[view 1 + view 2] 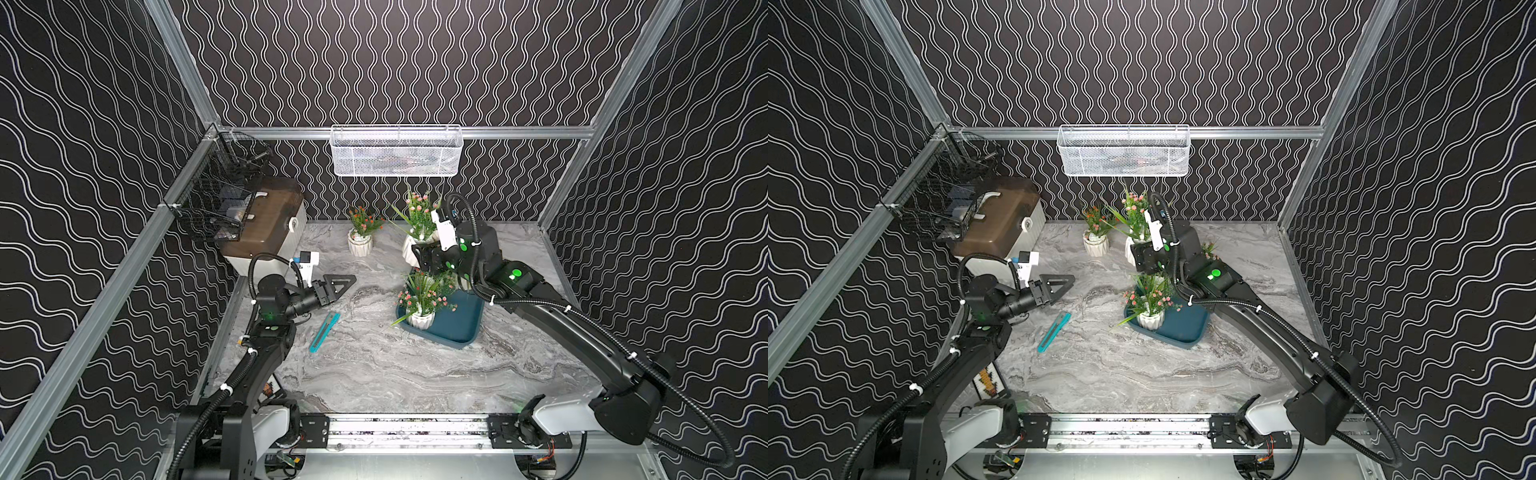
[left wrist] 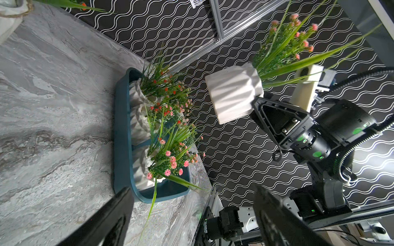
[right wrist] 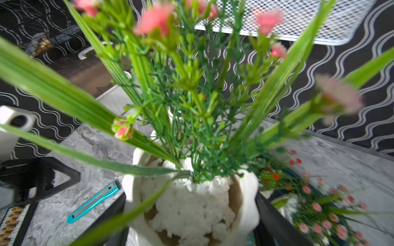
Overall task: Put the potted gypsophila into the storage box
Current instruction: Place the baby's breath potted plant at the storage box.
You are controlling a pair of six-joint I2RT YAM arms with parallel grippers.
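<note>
The potted gypsophila [image 2: 233,93] with pink flowers hangs clear of the counter [image 1: 395,374], near the storage box's [image 2: 121,136] far end; the right fingers [image 3: 275,221] clamp the pot's sides, probably to spare the leaves; three pots [image 2: 136,127] stand in the box; the last pot [image 1: 360,243] waits behind; the left fingers [image 2: 106,221] gape, empty; the right arm [image 1: 561,316] hides part of the box in both top views.

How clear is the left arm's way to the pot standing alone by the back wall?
Probably clear: the left gripper is open and empty, with bare table between it and the lone pot.
</note>
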